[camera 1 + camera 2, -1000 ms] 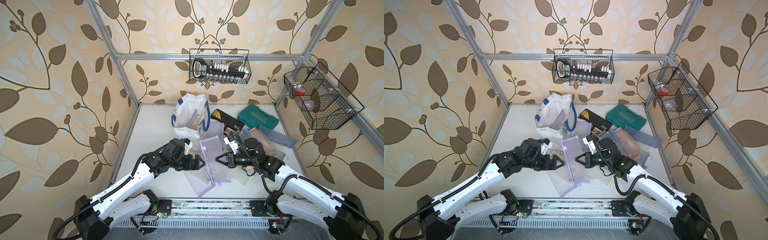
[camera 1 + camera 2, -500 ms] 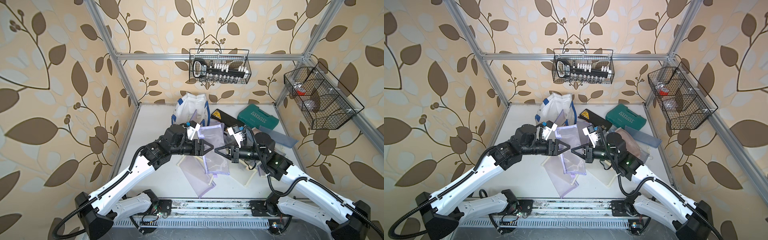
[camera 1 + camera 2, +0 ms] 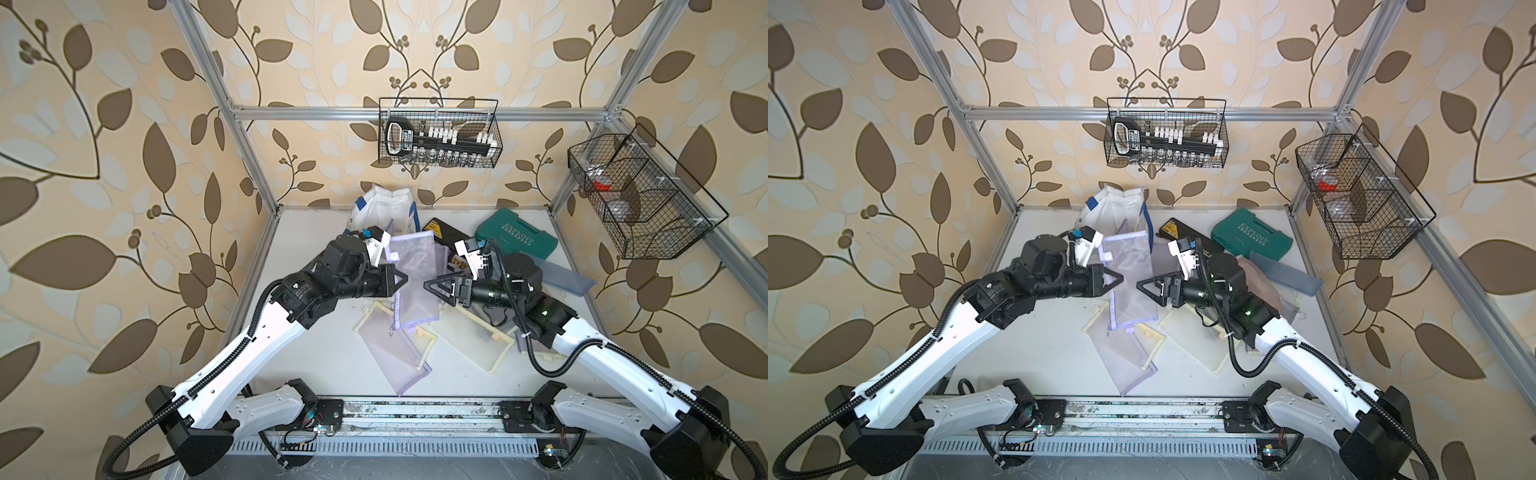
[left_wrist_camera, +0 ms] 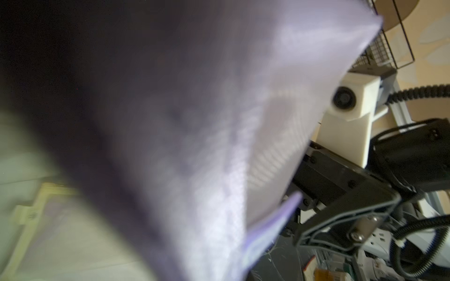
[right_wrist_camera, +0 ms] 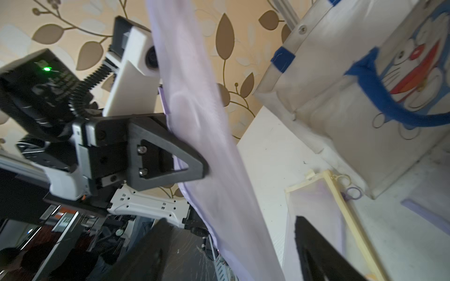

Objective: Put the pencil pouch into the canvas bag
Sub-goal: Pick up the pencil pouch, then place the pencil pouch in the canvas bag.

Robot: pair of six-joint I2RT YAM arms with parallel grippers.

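In both top views the left gripper (image 3: pixel 402 277) pinches the near edge of the lilac mesh pencil pouch (image 3: pixel 415 268), which hangs upright above the surface (image 3: pixel 328 365) at the centre of the frame. The right gripper (image 3: pixel 428 286) is spread just beside the far edge. In the right wrist view the pouch runs down between its fingers (image 5: pixel 316 253). The canvas bag (image 3: pixel 384 205) stands at upper centre, just behind.

pencil pouch (image 3: pixel 415 266): translucent lilac mesh cloth | canvas bag (image 3: pixel 382 205): matt white cloth, blue webbing | tool case (image 3: pixel 515 239): matt green plastic | frame rail (image 3: pixel 311 113): smooth bare metal
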